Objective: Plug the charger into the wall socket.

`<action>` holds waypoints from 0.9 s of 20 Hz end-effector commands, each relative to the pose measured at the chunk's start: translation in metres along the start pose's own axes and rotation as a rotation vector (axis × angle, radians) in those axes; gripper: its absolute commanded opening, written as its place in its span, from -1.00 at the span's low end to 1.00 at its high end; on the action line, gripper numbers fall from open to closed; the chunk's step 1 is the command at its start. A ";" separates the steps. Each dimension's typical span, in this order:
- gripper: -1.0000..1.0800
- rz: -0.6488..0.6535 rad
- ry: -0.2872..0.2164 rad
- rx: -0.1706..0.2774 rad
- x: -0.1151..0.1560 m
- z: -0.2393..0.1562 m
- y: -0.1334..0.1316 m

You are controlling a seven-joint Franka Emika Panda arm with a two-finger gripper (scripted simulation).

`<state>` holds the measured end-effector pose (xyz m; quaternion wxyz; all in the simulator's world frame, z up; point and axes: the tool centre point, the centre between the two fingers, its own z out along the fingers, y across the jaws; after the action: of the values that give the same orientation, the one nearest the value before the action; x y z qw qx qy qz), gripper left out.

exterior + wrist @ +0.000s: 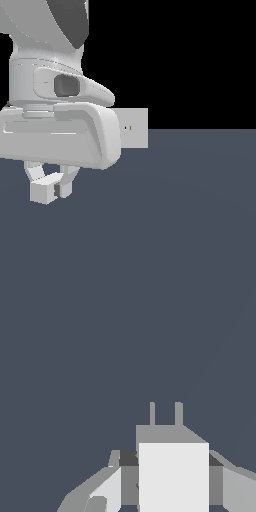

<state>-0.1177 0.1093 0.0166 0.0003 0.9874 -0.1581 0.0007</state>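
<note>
The charger [173, 476] sits clamped between the two fingers [106, 491] of the pincer [50, 187], a small white block pressed on both flanks. In the wrist view its broad white face fills the space between the pads, and two short grey prongs [165, 413] stick out from its far end, side by side and parallel, pointing away from the wrist over bare floor. In the exterior view the block [42, 192] hangs at the very tips of the fingers, under the hand, and appears to be held just clear of the dark grey floor [190, 200], though I cannot tell for certain whether it touches.

The pincer is closed down to the width of the charger and no further; its pads lie flat against the block's sides.

Above the fingers, the arm's pale hand [60, 137] and wrist take up the exterior view's left half. Behind the hand, on the exterior view's right of it and higher than the fingertips, stands the wall socket [136, 128], an upright white square plate partly hidden by the hand's rounded edge. Two tiny slots [128, 128] show on it close to that edge. The socket stands well apart from the held charger, farther back in the scene.
</note>
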 end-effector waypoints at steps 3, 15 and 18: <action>-1.00 -0.032 0.001 0.000 0.007 -0.008 0.010; -1.00 -0.195 0.001 0.000 0.048 -0.048 0.056; -1.00 -0.237 0.001 0.000 0.060 -0.058 0.066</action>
<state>-0.0850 0.0347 0.0696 0.0006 0.9987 -0.0518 0.0013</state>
